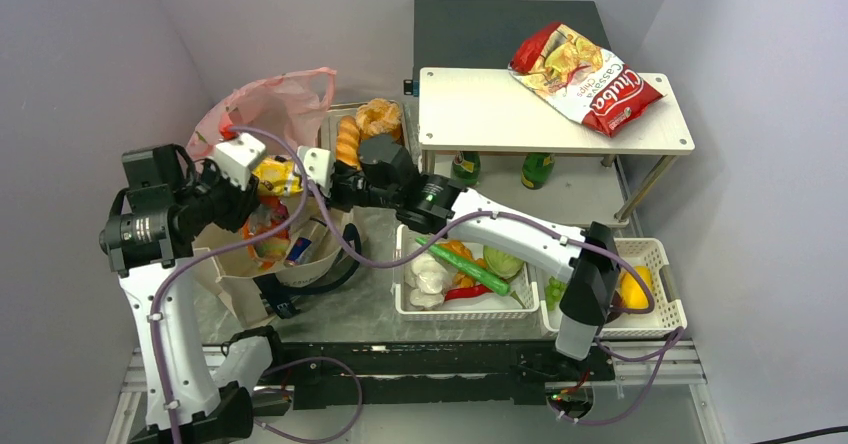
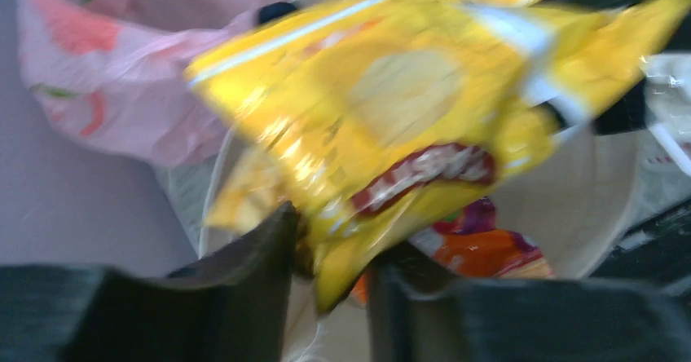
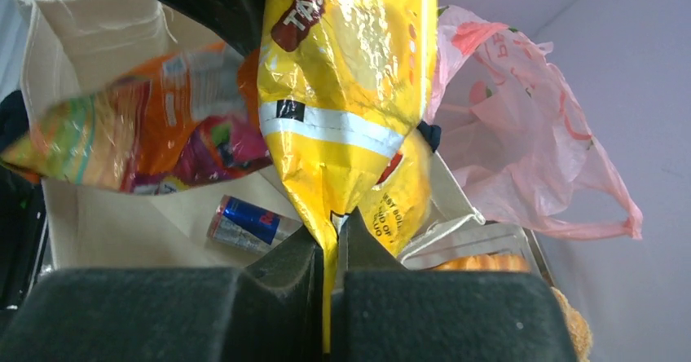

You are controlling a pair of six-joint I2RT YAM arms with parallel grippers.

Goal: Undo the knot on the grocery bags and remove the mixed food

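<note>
1. Lay's bag point(image 3: 342, 93), yellow: hanging above the open beige tote point(image 3: 98, 28), clear of the contents, spanned between both tools.
2. Right tool point(image 3: 330, 236): clamped on the bag's lower edge, foil pinched flat between the fingers.
3. Left tool point(image 2: 334, 244): narrow, one bag corner between the fingers; view blurred, but the fingers are opening to release it.
4. Handling, as judgement: hold by the crimped edge, not the puffed body. Free one tool fully before drawing away with the other, lest the foil tear. Carry high over the tote rim and set down in a basket with room.
5. Beige tote, contents: orange-and-pink snack bag point(image 3: 163, 125) against the wall; blue can point(image 3: 248, 219) lying at the bottom.
6. Pink plastic bag point(image 3: 521, 158): beyond the tote, slack and crumpled; contents not visible.
7. Middle white basket point(image 1: 465, 312), on the tabletop point(image 1: 370, 299): garlic point(image 1: 428, 276), long green vegetable point(image 1: 470, 264), cabbage point(image 1: 503, 262).
8. Right white basket point(image 1: 665, 254): green grapes point(image 1: 553, 289); a yellow item, partly hidden by the arm.
</note>
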